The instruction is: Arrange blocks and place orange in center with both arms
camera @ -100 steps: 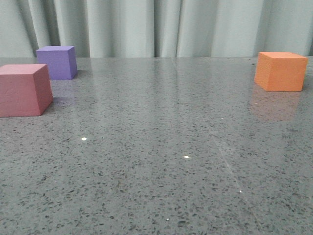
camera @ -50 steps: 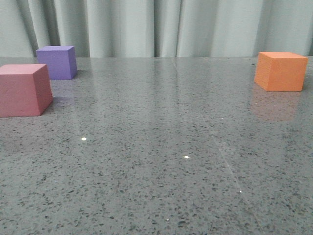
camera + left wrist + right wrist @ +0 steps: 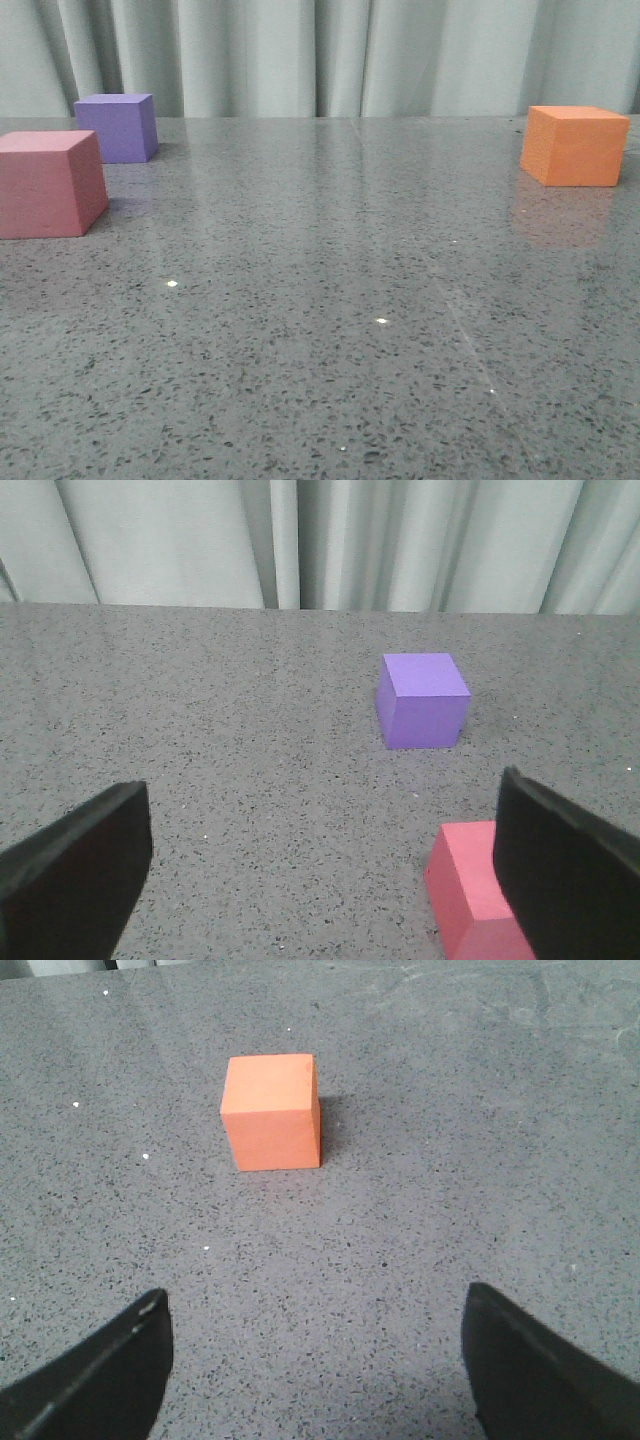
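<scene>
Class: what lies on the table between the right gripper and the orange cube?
Nothing: in the right wrist view only bare speckled table separates the open right gripper from the orange cube.

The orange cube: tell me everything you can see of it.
The orange cube is a plain matte block with a slightly grainy, foam-like surface and crisp edges. It sits flat and upright on the speckled grey table, far right in the front view, casting a faint reflection. Nothing touches it; the right gripper is open, well short of it.

One orange cube (image 3: 271,1110) sits on the grey speckled table (image 3: 420,1220), well ahead of my right claw (image 3: 318,1365), fingers spread wide.
</scene>
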Tool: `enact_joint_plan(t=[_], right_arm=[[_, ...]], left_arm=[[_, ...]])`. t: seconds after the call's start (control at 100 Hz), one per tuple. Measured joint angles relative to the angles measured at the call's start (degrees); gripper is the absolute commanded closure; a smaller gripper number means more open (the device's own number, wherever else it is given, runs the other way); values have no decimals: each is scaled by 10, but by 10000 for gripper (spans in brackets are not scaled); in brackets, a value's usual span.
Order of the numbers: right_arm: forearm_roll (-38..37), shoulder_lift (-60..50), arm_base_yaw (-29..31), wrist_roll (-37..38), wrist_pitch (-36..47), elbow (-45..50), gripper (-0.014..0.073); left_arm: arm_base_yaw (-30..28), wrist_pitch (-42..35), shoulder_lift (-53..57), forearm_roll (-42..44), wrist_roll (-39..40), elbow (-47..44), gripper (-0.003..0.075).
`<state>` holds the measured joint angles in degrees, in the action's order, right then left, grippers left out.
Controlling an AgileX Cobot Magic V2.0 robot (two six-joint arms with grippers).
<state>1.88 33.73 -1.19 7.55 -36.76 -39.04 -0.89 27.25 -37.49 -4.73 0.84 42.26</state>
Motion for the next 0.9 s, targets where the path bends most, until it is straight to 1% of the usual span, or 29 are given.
enact_joint_plan(t=[0.25, 0.38, 0.55, 0.9], right_arm=[[6, 3, 0, 0, 3, -1, -8], [9, 40, 0, 0, 0, -28, -8], [9, 140, 0, 0, -34, -121, -8], [21, 399, 0, 0, -163, -369, -8]], left_arm=[[0, -1, 0, 0, 0, 0, 92], [0, -5, 0, 0, 0, 0, 94], [0, -10, 0, 0, 0, 0, 94], [0, -10, 0, 0, 0, 0, 94]])
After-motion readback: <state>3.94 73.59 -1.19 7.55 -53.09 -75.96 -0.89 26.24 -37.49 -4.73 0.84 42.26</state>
